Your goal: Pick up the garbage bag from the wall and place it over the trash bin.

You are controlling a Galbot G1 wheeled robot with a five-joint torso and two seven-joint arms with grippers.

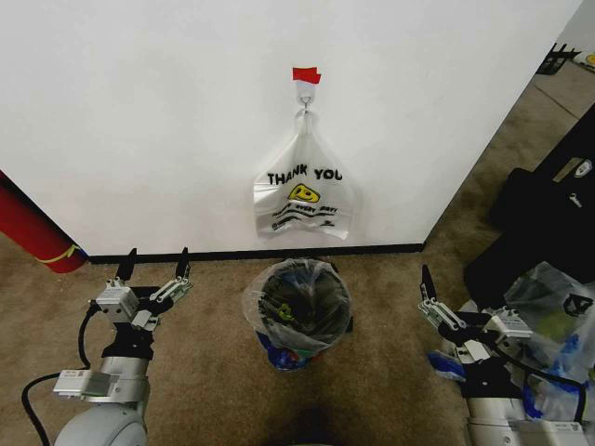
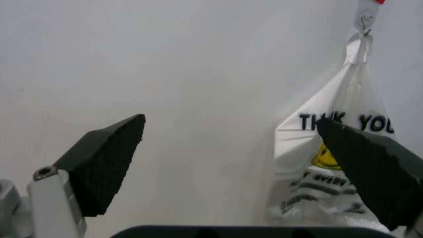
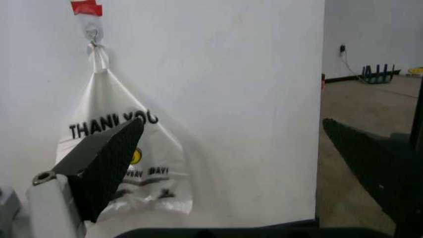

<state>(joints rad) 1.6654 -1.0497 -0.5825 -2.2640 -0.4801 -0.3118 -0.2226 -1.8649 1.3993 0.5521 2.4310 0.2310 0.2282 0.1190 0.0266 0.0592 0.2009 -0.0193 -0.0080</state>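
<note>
White wall [image 1: 186,111] and brown carpet [image 1: 214,372] in an indoor workspace.

A black baseboard [image 1: 232,254] runs along the foot of the wall just ahead of the left end effector [image 1: 153,269]; a red cylinder [image 1: 33,232] leans at the wall beyond its outer side. Past the right end effector [image 1: 428,293] the wall ends at a corner, where carpet stretches toward a farther white wall [image 3: 370,34] with a cable and a dark rack [image 3: 378,74]. Lighting is even.

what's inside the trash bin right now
The trash bin is lined with a translucent blue-patched garbage bag draped over its rim. Inside looks dark, with a small yellow mark showing; the bin's bottom can't be made out.
</note>
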